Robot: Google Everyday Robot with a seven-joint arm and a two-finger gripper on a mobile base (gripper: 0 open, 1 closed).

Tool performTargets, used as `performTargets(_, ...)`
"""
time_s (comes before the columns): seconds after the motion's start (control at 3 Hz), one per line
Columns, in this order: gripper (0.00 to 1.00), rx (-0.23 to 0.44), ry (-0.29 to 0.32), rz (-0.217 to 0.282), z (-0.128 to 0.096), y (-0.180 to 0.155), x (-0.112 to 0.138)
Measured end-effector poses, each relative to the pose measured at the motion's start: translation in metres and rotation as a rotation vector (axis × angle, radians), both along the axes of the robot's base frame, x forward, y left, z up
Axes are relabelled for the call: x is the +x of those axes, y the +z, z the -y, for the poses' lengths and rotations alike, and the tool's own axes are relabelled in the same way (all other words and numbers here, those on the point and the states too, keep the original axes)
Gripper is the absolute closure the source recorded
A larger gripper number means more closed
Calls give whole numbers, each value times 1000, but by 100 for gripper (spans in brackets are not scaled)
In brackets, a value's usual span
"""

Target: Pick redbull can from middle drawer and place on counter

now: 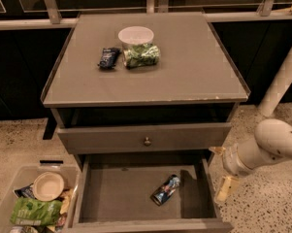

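Observation:
The redbull can (166,189) lies on its side on the floor of the open middle drawer (111,193), right of its centre. My gripper (219,170) is outside the drawer's right wall, to the right of the can and apart from it. Its two pale yellow fingers (224,188) stand spread and hold nothing. The counter (184,76) is the grey cabinet top above.
On the counter sit a white bowl (136,34), a green crinkly bag (141,55) and a dark blue snack packet (108,57). A shut drawer front with a brass knob (147,141) is above the open drawer. A clear bin (24,205) with snacks stands at lower left.

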State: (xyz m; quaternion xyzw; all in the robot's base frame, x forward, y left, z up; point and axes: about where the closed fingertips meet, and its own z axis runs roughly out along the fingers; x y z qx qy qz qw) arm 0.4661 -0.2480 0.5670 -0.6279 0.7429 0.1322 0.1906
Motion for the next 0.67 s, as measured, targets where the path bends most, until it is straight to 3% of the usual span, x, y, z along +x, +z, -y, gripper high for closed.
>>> performTargets(0.33,0,7,22,44,6,5,19)
performTargets(0.67,0,9,25,39,-1,-10,14)
